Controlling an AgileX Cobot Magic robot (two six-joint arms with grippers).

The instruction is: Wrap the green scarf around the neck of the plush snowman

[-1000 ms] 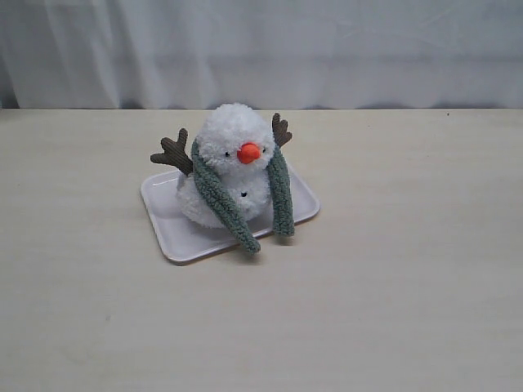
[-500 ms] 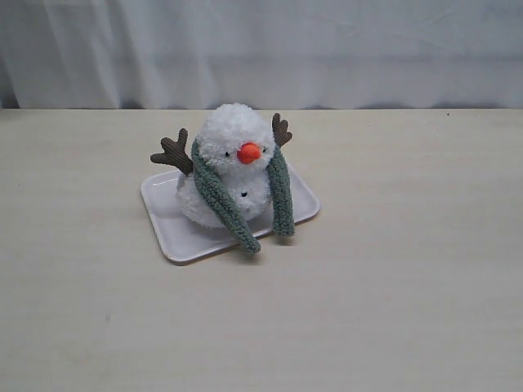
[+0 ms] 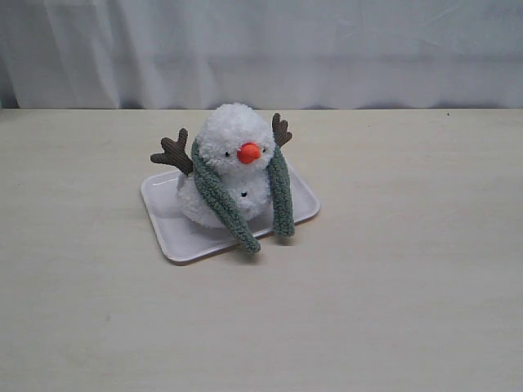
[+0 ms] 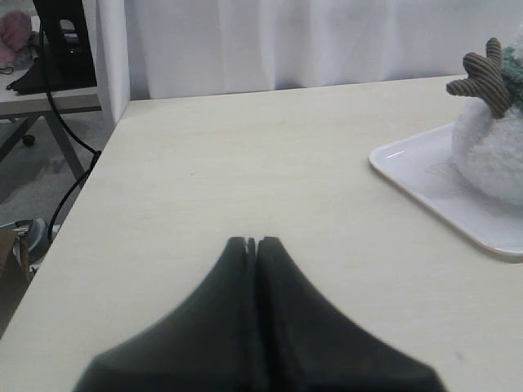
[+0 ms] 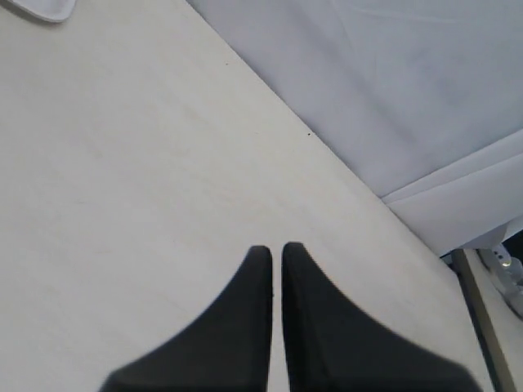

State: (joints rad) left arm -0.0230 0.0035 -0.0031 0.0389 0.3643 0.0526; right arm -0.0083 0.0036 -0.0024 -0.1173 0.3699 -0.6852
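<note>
The plush snowman (image 3: 231, 132) sits on a white tray (image 3: 167, 222) at the table's middle. The green scarf (image 3: 217, 198) lies round its neck, and both ends hang down its front onto the tray's near rim. Neither gripper shows in the exterior view. In the left wrist view my left gripper (image 4: 252, 241) is shut and empty over bare table, well apart from the tray (image 4: 429, 175) and the snowman (image 4: 493, 155). My right gripper (image 5: 276, 247) is shut on nothing above bare table, far from the tray's corner (image 5: 39, 8).
A white curtain (image 3: 327, 49) hangs along the table's far edge. In the left wrist view the table's side edge (image 4: 82, 192) drops off toward a black stand (image 4: 57, 49) and cables. The right wrist view shows the table's far corner by the curtain (image 5: 368, 90).
</note>
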